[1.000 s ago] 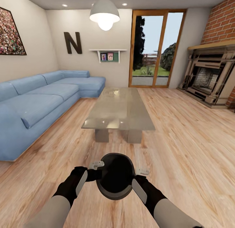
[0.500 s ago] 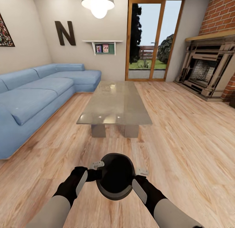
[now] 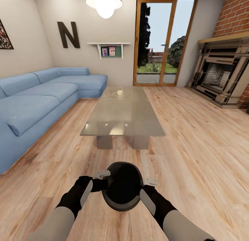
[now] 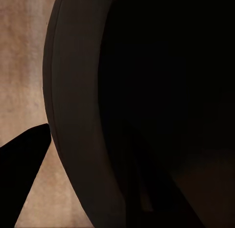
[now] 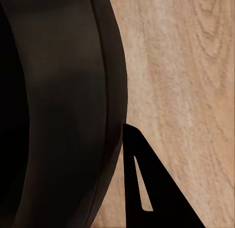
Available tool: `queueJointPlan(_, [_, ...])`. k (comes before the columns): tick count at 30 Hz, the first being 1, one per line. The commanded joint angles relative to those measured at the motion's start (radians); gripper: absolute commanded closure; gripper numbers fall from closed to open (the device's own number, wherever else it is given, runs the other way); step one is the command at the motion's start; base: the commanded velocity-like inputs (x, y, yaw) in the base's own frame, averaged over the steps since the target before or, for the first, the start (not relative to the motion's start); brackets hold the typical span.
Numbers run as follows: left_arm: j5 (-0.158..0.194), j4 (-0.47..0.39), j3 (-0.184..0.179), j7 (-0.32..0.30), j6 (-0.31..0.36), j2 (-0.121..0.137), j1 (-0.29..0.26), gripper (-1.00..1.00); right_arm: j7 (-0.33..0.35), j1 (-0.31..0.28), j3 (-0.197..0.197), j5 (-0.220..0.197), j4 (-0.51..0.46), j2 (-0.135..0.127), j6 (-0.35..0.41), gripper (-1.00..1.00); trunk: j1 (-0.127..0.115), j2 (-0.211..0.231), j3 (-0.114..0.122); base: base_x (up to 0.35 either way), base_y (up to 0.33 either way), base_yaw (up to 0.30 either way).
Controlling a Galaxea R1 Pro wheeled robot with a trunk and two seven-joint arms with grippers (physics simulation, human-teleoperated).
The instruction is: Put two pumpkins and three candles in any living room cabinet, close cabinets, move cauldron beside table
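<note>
- The cauldron (image 3: 122, 190) hangs in front of the robot, mouth up, carried between both arms just above the floor (image 3: 193, 158); its place against the arms is the same as a second ago.
- The left gripper (image 3: 99, 179) pinches the rim on its side: in the left wrist view one finger lies outside the wall and the other seems to reach down inside the dark bowl, so the jaws are closed to the thickness of the rim.
- The right gripper (image 3: 148, 188) does the same on the opposite side (the right wrist view shows a dark finger (image 5: 147, 189) close by the outer wall (image 5: 73, 115), with bare boards beyond).
- What has changed is the view: the table (image 3: 122, 111) now sits a little larger and lower in the head view than a second ago, and the sofa (image 3: 38, 103) has slid toward the edge. That reads as the base rolling forward, not the furniture moving.
- The table's near end is close ahead but still apart from the cauldron, so the carry is probably in its last stretch; setting it down just beside the table looks like the next step.
- Farther off stand the fireplace (image 3: 221, 78) and the glass door (image 3: 160, 40); the picture gives no sign of pumpkins, candles or cabinet, so that part of the task cannot be judged here.
</note>
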Motion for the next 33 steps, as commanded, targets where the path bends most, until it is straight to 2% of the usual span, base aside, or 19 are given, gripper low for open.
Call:
queueJointPlan(1, [0.034,-0.002,0.020,-0.001,0.009,0.001,0.000,1.00,0.063,-0.001,-0.023,0.000,-0.023,0.000,-0.003,1.00,0.000,-0.001,-0.001,0.307,0.039,0.000])
queueJointPlan(23, [0.034,-0.002,0.020,0.001,0.009,0.001,0.000,1.00,0.063,-0.001,-0.023,0.000,-0.023,0.000,-0.003,1.00,0.000,-0.001,-0.001,0.280,0.002,0.000])
queueJointPlan(30, [0.034,-0.002,0.021,0.003,0.009,0.001,0.000,1.00,0.063,-0.001,-0.023,0.000,-0.023,0.000,-0.003,1.00,0.000,-0.001,-0.001,0.038,0.000,0.000])
queueJointPlan(33, [0.034,-0.002,0.021,0.001,0.009,0.001,0.000,1.00,0.063,-0.001,-0.023,0.000,-0.023,0.000,-0.003,1.00,0.002,-0.001,-0.013,0.000,0.000,0.000])
